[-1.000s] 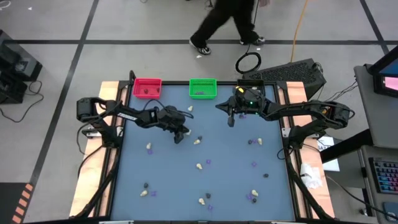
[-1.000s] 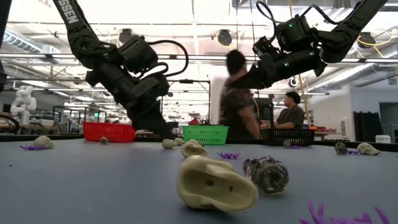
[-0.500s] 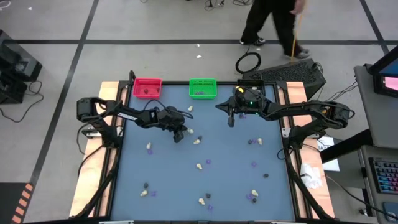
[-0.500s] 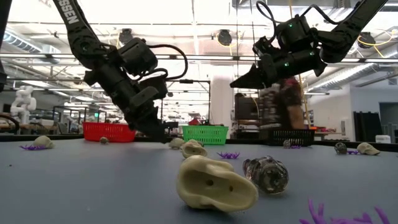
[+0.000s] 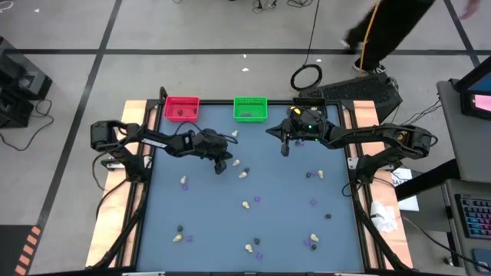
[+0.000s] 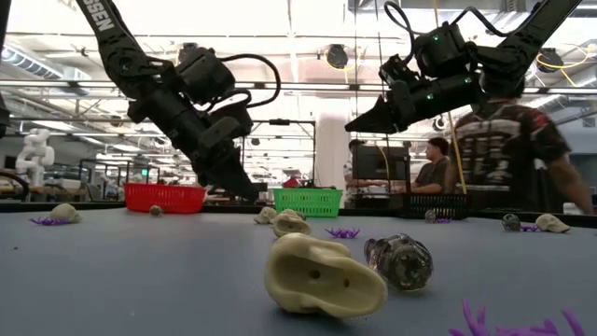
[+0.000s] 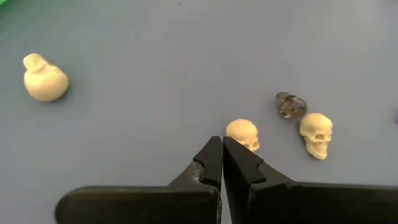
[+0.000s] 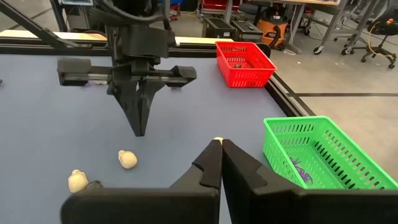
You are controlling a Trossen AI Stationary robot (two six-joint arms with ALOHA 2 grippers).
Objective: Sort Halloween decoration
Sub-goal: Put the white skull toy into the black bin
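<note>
**Left claw poised over a cream skull, nothing in its grip**

Start at the left claw (image 7: 221, 149): both fingers are pressed tight together, clenched on nothing, tips hanging just above the blue worktop (image 5: 284, 215). Right past those tips, almost under them, sits a cream skull (image 7: 242, 134). That is the relation to watch: the skull lies just ahead of the tips and a shade to one side, so by my reading the claw must spread first and shift slightly over before it can drop around it. The skull looks roundish from here, with no clear long axis to line up on.

A little farther out from the same claw, a second cream skull (image 7: 316, 133) lies on its side, and a dark grey trinket (image 7: 290, 104) sits just beside it. Well off the other way, another cream lump (image 7: 43, 83) rests alone.

Move on to the right claw (image 8: 221, 147): also clenched, also empty, held up off the worktop near the green bin (image 5: 250, 108), with the red bin (image 5: 182, 106) beyond the left arm. The left claw is plainly the nearer one to this cluster. More trinkets lie scattered across the near half of the worktop, far from both claws.
</note>
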